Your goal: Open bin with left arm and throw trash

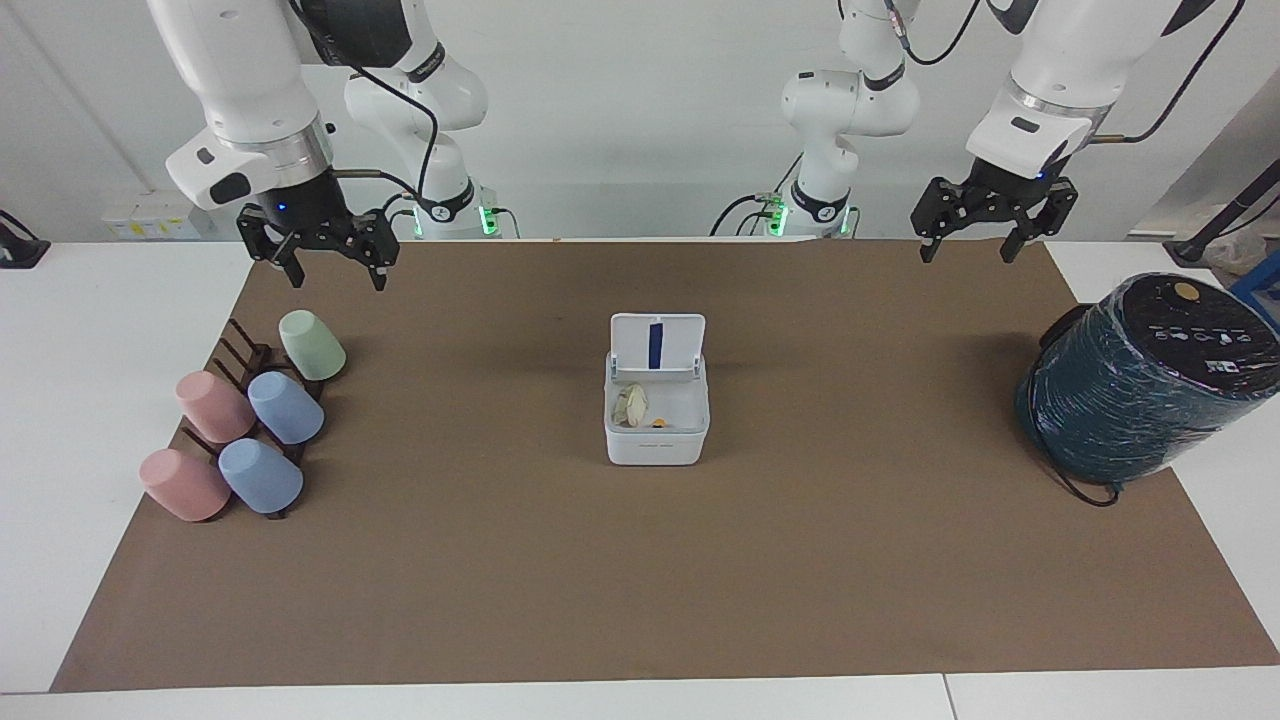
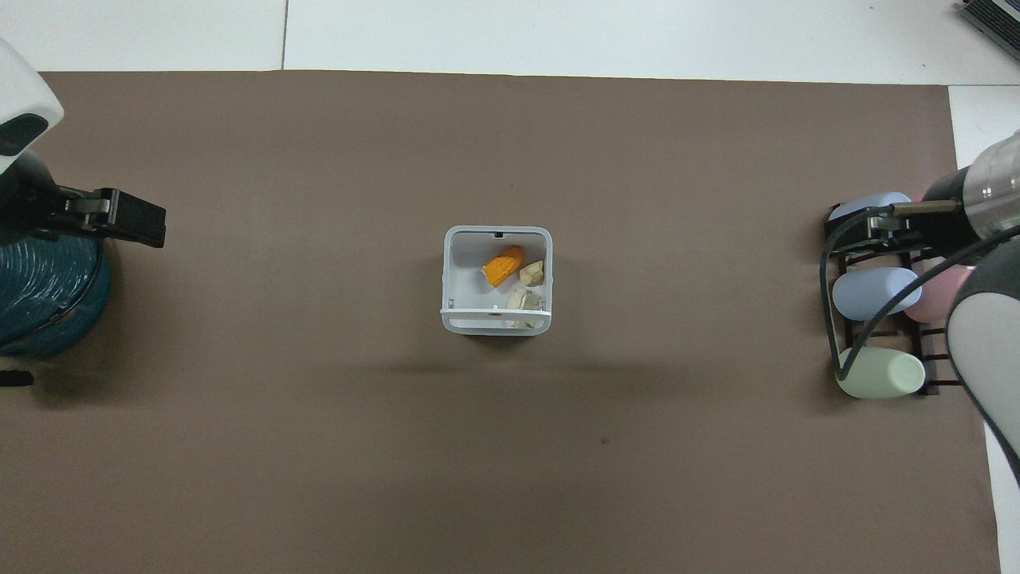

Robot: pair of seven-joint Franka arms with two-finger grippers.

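The white bin (image 1: 655, 448) stands mid-mat with its lid (image 1: 657, 343) raised upright, blue strip showing. In the overhead view the bin (image 2: 449, 275) holds the bright orange peel (image 2: 504, 265), the pale yellow bit (image 2: 532, 273) and the white tissue wad (image 2: 522, 301). The facing view shows the tissue (image 1: 632, 405) and a speck of orange peel (image 1: 660, 423) inside. My right gripper (image 1: 330, 268) is open and empty, up over the mat's edge by the cup rack; it shows in the overhead view (image 2: 872, 227). My left gripper (image 1: 968, 240) is open and empty, raised near the teal cylinder, and also shows from overhead (image 2: 155, 227).
Several pastel cups (image 1: 250, 420) lie on a dark rack at the right arm's end (image 2: 872, 291). A large dark teal wrapped cylinder (image 1: 1140, 380) stands at the left arm's end (image 2: 44, 295). A brown mat (image 1: 640, 580) covers the table.
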